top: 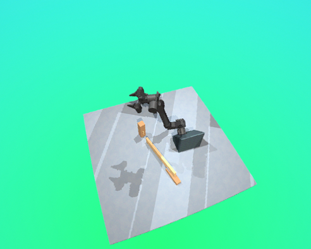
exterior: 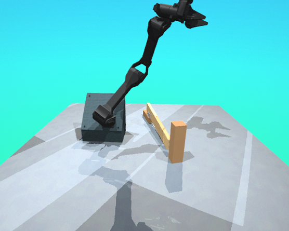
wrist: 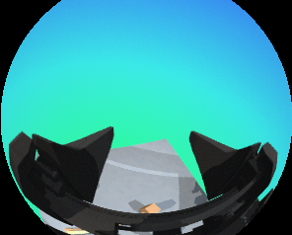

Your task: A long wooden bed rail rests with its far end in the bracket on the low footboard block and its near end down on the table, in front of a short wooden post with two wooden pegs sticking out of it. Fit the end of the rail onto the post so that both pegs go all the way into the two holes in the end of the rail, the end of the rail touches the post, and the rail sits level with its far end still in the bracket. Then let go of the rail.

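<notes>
While the gripper hangs high above the table, its 2 fingers spread nearly fully apart with nothing between them, the rail slants from the footboard block down toward the post. Its low end lies near the post's foot, off the pegs.
</notes>
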Controlling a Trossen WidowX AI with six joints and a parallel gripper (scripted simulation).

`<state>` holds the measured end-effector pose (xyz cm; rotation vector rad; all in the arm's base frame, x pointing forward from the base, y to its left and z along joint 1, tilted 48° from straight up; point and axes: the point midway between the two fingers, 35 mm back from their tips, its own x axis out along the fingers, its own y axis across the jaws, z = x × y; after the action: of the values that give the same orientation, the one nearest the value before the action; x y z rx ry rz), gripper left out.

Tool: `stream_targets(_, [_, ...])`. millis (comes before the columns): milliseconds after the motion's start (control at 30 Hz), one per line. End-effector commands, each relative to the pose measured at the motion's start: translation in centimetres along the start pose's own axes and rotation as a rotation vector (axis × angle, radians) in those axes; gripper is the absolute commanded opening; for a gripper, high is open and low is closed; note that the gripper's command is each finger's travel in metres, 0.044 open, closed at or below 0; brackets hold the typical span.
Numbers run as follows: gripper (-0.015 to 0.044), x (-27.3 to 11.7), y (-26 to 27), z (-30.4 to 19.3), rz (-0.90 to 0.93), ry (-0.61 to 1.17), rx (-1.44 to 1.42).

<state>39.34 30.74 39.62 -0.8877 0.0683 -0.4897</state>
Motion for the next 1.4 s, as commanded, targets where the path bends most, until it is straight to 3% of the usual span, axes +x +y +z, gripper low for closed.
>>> stream_targets(0, [0.0426,-0.1,-0.1,0.1,0.001,-0.003,0.001])
stream_targets(133, [0.0440,-2.3,-2.6,1.9,0.013,-0.080,0.033])
stream_targets(367, [0.0440,-9.2,-11.8,5.6,0.026,-0.314,0.150])
stream_targets(767, [0.0440,-15.5,-25.4,5.5,-0.017,-0.545,0.336])
stream_targets(1100, [0.0440,-16.9,-37.3,0.8,-0.089,-0.645,0.530])
stream_targets(1367, [0.0440,-13.9,-45.7,-6.2,-0.151,-0.623,0.707])
